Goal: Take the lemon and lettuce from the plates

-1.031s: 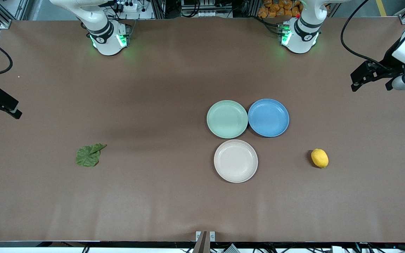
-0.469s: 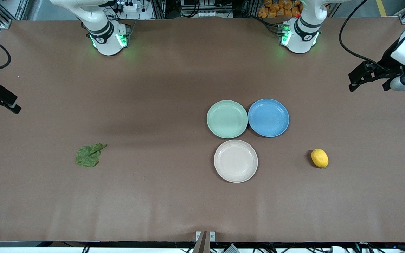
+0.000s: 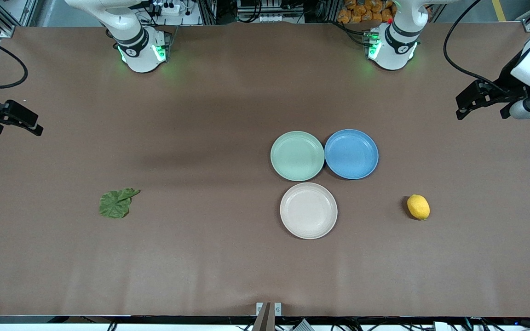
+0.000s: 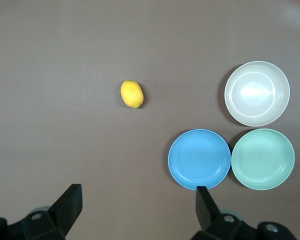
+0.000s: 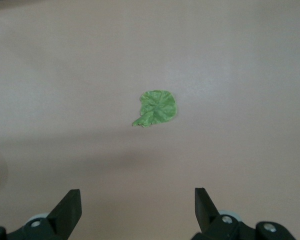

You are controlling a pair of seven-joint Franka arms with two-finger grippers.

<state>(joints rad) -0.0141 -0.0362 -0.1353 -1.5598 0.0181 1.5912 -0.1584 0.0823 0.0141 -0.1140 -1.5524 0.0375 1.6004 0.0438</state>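
Since the earlier frames the right gripper point(image 3: 21, 125) has shifted inward from the table's edge, toward the bases' side, while the left gripper point(image 3: 475, 102) has barely moved. Both pairs of jaws are spread wide and hold nothing, as each wrist view shows: the right gripper point(image 5: 137, 212) hangs over bare table at the right arm's end, the left gripper point(image 4: 139, 212) over bare table at the left arm's end.

The lettuce point(image 3: 116, 202) lies flat on the table point(image 3: 200, 115), on no plate, toward the right arm's end and well apart from the plates. Its pointed stem aims toward the plates and slightly toward the bases; its long axis runs along that slant. The right wrist view shows the leaf point(image 5: 157, 108) alone on the cloth.

The lemon point(image 3: 418, 207) also rests on the table, toward the left arm's end, nearest the blue plate. Its long axis slants, one tip nearer the front camera.

The mint plate point(image 3: 297, 156) and blue plate point(image 3: 351, 154) touch side by side, the cream plate just nearer the camera.
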